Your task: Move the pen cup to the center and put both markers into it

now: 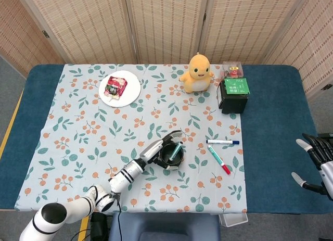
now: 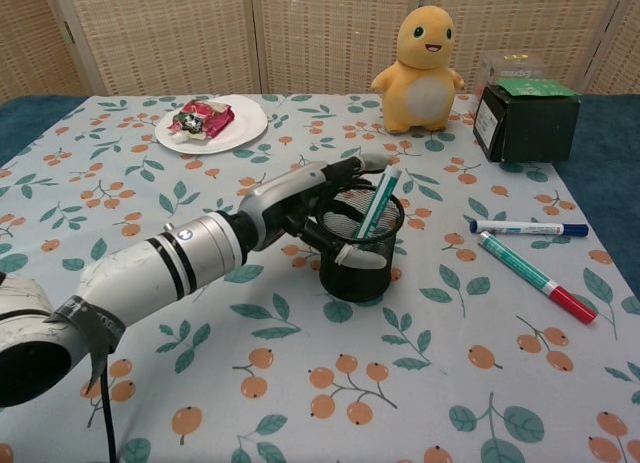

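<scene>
My left hand (image 2: 305, 198) grips the black mesh pen cup (image 2: 360, 245); my right hand (image 1: 314, 156), I think, hangs open. A jerk could tip it, spilling the green pen (image 2: 377, 203).

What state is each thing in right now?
pen cup: upright on the cloth, gripped by left hand, one green pen leaning inside.
blue-capped marker: lying flat, outside the cup.
red-capped marker: lying flat, outside.
right hand: open, off the table's edge.

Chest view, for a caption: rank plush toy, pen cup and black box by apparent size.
1. Plush toy
2. Pen cup
3. Black box
The cup sits nearest the camera, so it looks bigger than it is; cup and box are close.
</scene>
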